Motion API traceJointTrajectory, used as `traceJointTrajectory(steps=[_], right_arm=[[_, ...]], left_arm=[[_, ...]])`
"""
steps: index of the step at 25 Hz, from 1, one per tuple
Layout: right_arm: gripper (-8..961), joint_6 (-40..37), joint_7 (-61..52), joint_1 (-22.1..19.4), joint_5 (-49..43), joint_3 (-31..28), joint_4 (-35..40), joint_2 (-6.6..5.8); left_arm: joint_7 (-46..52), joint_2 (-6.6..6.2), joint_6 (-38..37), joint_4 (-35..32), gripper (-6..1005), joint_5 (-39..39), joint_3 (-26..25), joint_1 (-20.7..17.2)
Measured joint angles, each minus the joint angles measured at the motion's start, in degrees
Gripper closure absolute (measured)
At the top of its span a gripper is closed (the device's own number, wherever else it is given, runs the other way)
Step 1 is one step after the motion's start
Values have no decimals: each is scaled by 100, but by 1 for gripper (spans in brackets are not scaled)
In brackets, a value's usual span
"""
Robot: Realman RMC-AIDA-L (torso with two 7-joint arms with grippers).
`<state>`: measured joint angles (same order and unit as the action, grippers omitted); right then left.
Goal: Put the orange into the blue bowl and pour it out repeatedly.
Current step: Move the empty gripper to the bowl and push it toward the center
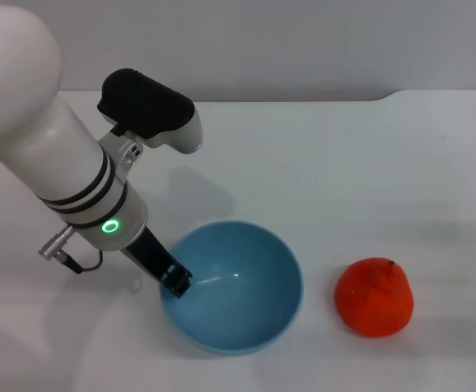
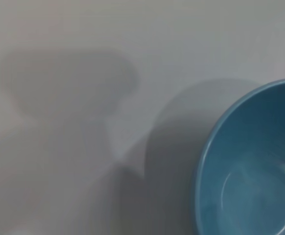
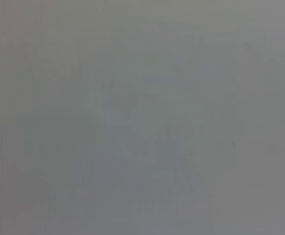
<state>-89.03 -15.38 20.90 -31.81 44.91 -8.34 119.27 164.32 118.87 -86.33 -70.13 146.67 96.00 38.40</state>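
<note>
The left claw (image 1: 176, 280) is half open, closing at the near-left rim of the empty blue bowl (image 1: 246, 294), apparently to steady or tip it, while the orange (image 1: 375, 296) sits on the white table (image 1: 344, 163) just right of it; the right claw is unseen.

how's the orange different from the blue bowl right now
The orange is a reddish-orange, lumpy solid fruit; the blue bowl is smooth, glossy, hollow and empty. The orange is clearly smaller, about half the bowl's width. The orange lies free to the bowl's right, while the left gripper is at the bowl's left rim. Both are round and rest on the white table.
</note>
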Motion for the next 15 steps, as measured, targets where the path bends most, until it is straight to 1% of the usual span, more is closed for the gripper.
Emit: traceJointTrajectory(steps=[3, 9, 13, 15], right_arm=[[506, -4, 0, -18, 0, 0, 0, 1], [508, -9, 0, -24, 0, 0, 4, 8], [510, -9, -72, -25, -2, 5, -1, 9], [511, -11, -503, -12, -32, 51, 8, 0]], left_arm=[[16, -10, 1, 1, 751, -1, -11, 31], [39, -13, -36, 19, 943, -8, -45, 58], [41, -15, -84, 20, 972, -8, -46, 79], [41, -18, -102, 0, 987, -6, -60, 96]])
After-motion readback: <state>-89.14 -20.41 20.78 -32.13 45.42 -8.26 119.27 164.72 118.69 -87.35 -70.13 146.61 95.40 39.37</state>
